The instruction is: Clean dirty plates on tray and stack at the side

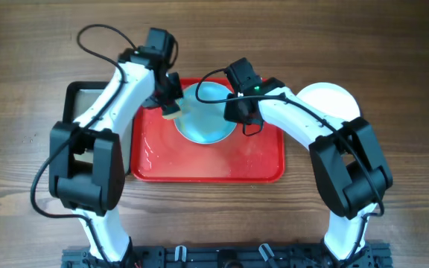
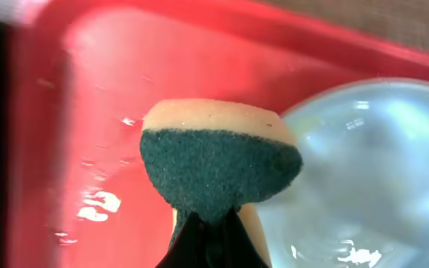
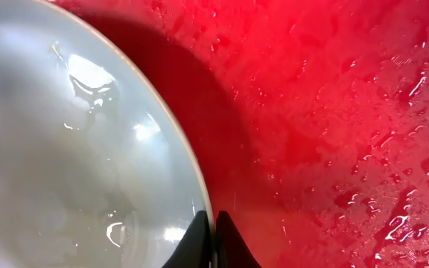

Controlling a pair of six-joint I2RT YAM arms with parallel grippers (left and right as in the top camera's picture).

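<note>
A pale turquoise plate [image 1: 205, 113] sits over the far middle of the wet red tray [image 1: 207, 167]. My right gripper [image 1: 238, 104] is shut on the plate's right rim, one finger on each side of the edge [image 3: 213, 227], and the plate [image 3: 73, 149] is tilted above the tray [image 3: 334, 112]. My left gripper [image 1: 171, 100] is shut on a yellow sponge with a green scouring face [image 2: 218, 160], held at the plate's left edge [image 2: 371, 171] over the tray [image 2: 103, 112]. A white plate [image 1: 328, 103] lies on the table to the right of the tray.
A black tray [image 1: 80, 100] lies left of the red tray, partly under my left arm. The red tray's floor carries water drops and a wet film [image 3: 393, 186].
</note>
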